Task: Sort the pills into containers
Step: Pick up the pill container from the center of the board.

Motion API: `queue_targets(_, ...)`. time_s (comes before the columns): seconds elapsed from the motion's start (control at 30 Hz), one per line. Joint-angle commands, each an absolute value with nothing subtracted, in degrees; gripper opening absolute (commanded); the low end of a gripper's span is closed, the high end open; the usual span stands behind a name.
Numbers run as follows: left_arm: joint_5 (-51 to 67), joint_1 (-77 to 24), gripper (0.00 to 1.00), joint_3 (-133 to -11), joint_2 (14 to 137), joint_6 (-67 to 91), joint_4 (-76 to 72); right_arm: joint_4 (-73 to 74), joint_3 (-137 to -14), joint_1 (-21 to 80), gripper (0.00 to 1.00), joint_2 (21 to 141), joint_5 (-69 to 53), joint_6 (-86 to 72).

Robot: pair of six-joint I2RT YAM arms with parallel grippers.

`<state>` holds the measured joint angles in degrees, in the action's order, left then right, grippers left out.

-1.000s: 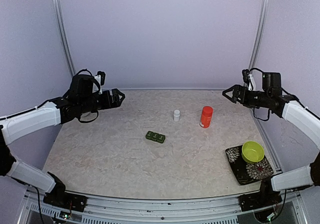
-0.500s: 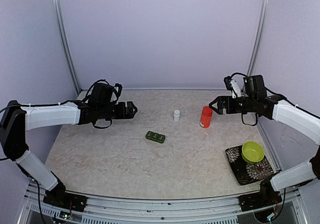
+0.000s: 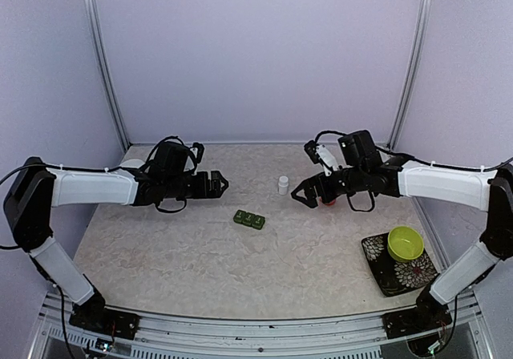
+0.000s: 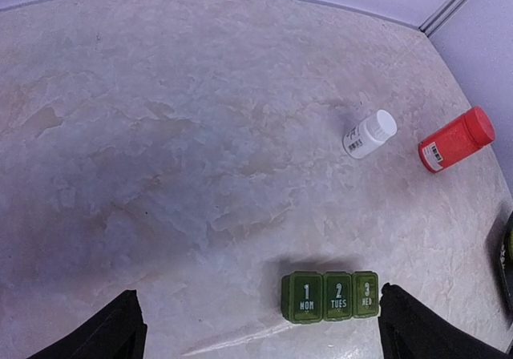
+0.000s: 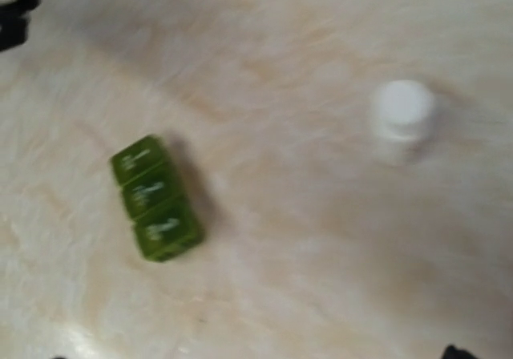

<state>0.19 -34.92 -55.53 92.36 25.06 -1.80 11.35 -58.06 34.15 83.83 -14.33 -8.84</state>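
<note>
Small dark green three-compartment pill box (image 3: pixel 249 219) sits midway on the pale marbled table (image 3: pixel 160 255), lids shut, long axis running left-right. Left gripper (image 3: pixel 222 185) hovers just behind it, fingers (image 4: pixel 120 331) spread wide, box sitting lengthwise across the gap (so probably the nearer arm). Right gripper (image 3: pixel 298 197), jaws also spread, is slightly further off, by the small white plastic bottle (image 3: pixel 283 184)

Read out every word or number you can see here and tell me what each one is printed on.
"1 MON": left lid of the green pill box, left wrist view.
"2 TUES": its middle lid.
"3 WED": its right lid.
White bottle: a label with dark print, too small to read.
Red bottle: a white label with print, too small to read.
In the right wrist view the lid markings are blurred, and in the top view they are too small.
</note>
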Motion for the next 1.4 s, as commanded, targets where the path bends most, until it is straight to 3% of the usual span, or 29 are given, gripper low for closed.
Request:
queue_targets(0.0,1.6,-35.5,0.99,-54.3,94.1,27.1,-4.4,10.0,-63.4,39.1,1.00,89.2,-14.3,-8.5)
queue_targets(0.57,1.1,-35.8,0.99,-50.2,92.3,29.5,-5.7,2.5,-69.9,46.2,1.00,108.7,-7.6,-3.5)
queue_targets(1.07,0.2,-35.8,0.99,-48.1,89.6,31.2,-5.2,2.3,-73.9,47.5,1.00,115.5,-10.1,-0.9)
queue_targets(1.37,-0.1,-35.7,0.99,-47.3,89.0,32.4,-4.6,2.8,-74.6,49.9,0.98,118.7,-5.4,2.8)
